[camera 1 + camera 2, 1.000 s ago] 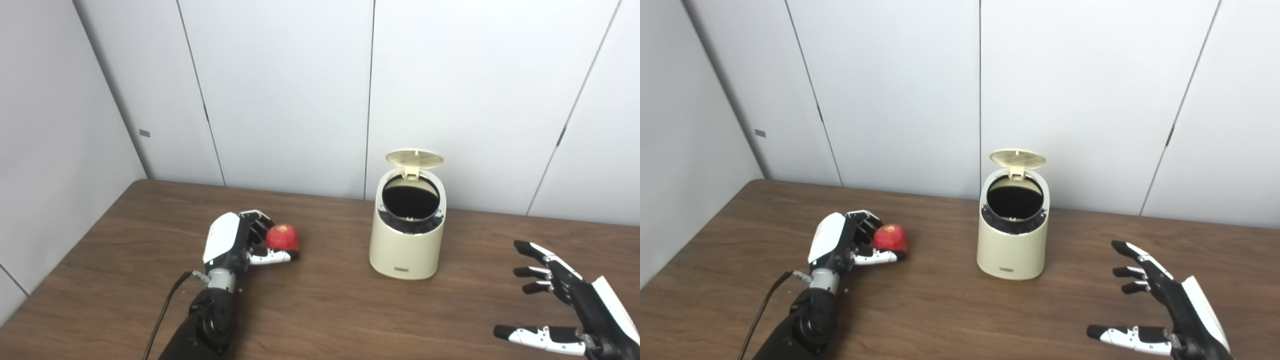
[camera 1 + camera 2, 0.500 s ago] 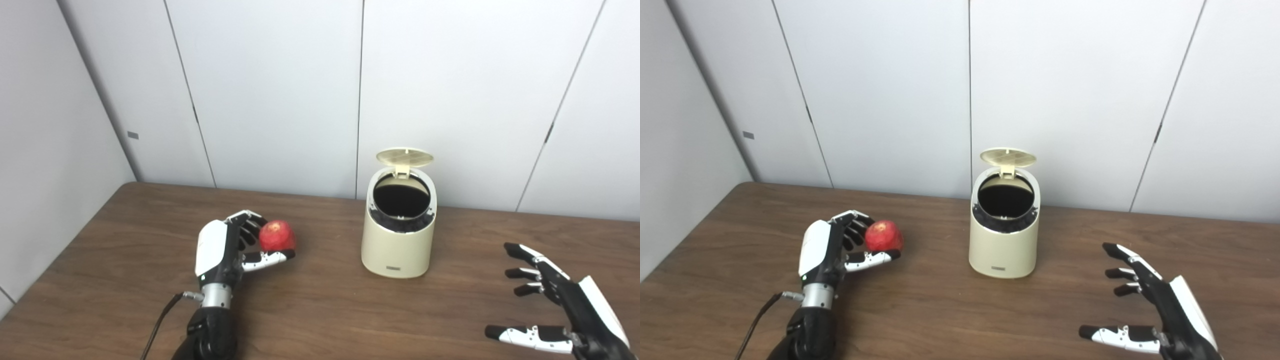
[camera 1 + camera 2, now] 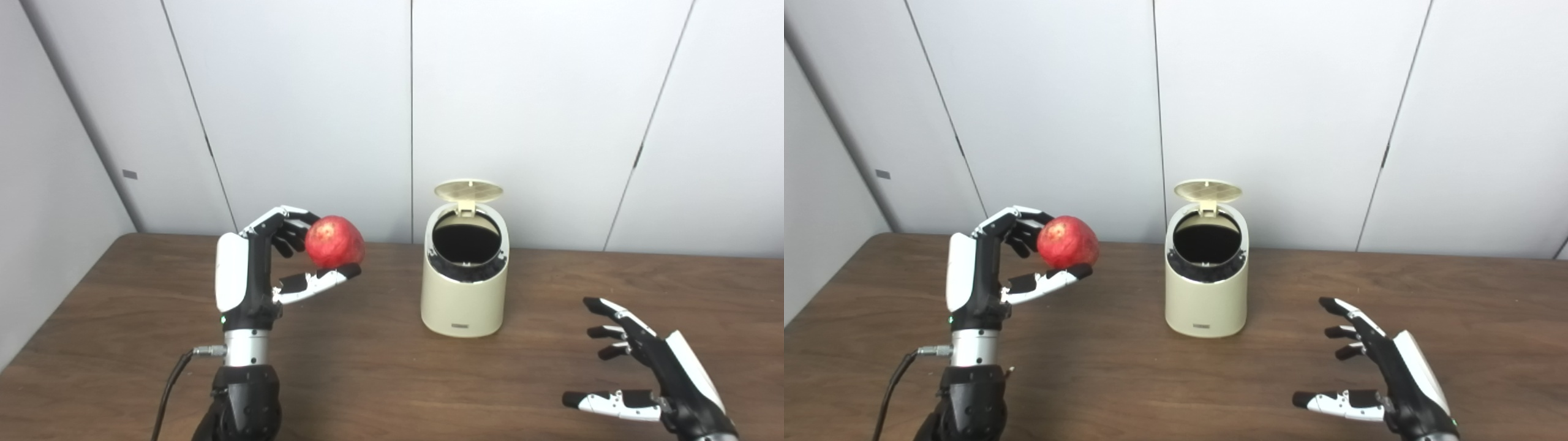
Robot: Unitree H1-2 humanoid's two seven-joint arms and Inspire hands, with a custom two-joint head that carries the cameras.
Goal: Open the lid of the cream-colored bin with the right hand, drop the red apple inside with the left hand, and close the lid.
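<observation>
Left hand (image 3: 257, 275) raised one apple (image 3: 334, 241); one bin (image 3: 464, 288), lid (image 3: 468, 190) open

red apple (image 3: 334, 241) held above the table, left of the open-lidded cream bin (image 3: 463, 288).

This looks like a lab or test room, not a home. The walls (image 3: 306, 110) are plain white panels with thin dark lines between them. There is one brown wooden counter (image 3: 380, 367) pushed into the corner. A robot arm (image 3: 245, 398) with a black cable (image 3: 171, 392) reaches over it.
</observation>
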